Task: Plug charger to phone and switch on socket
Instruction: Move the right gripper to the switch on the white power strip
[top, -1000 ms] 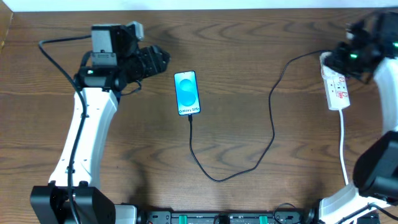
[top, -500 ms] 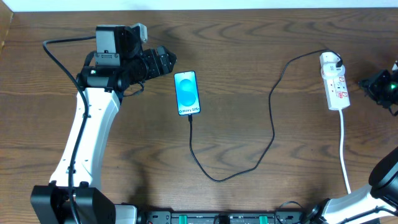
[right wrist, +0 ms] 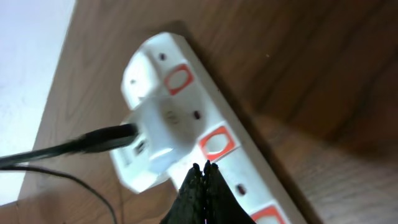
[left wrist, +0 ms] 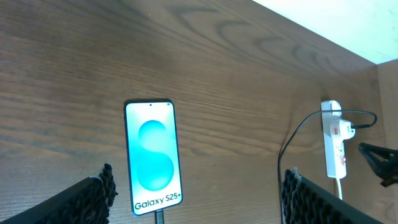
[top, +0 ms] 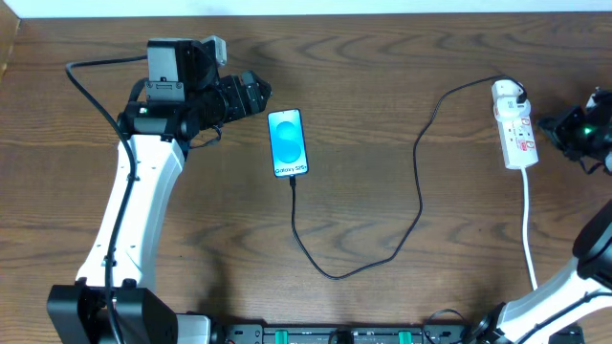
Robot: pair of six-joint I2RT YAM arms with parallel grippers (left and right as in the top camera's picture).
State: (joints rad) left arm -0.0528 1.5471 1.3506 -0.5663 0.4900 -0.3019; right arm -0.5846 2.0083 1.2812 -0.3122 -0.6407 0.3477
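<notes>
Starting at the near edge: two arms. The left arm (top: 134, 201) climbs from its base at the near-left corner straight away from the edge, then bends at the wrist so the left tool (top: 256, 97) points right, toward the phone's far-left corner. It's well above the table, left of the phone, not touching. In the left wrist view its fingers (left wrist: 99, 190) sit wide apart with nothing between them, so it's open and empty. The right arm (top: 598, 248) comes in along the right edge and curls back left.

There's one charger (top: 418, 182), a thin black cable. Its loop lies closest to the near edge, and one end runs up into the near short side of the phone (top: 288, 143). That's the only phone, lying flat mid-surface (top: 382, 57) with its blue screen up.

Further back on the right is the single socket (top: 514, 129), a white strip. The cable's other end goes into a white plug block (right wrist: 152, 140) at its far end. The right tool (right wrist: 203, 180) is pinched closed, holding nothing, with its tip over the strip by the red-rimmed switches. I count three of those, the last cut off. Can't tell if it's touching.
</notes>
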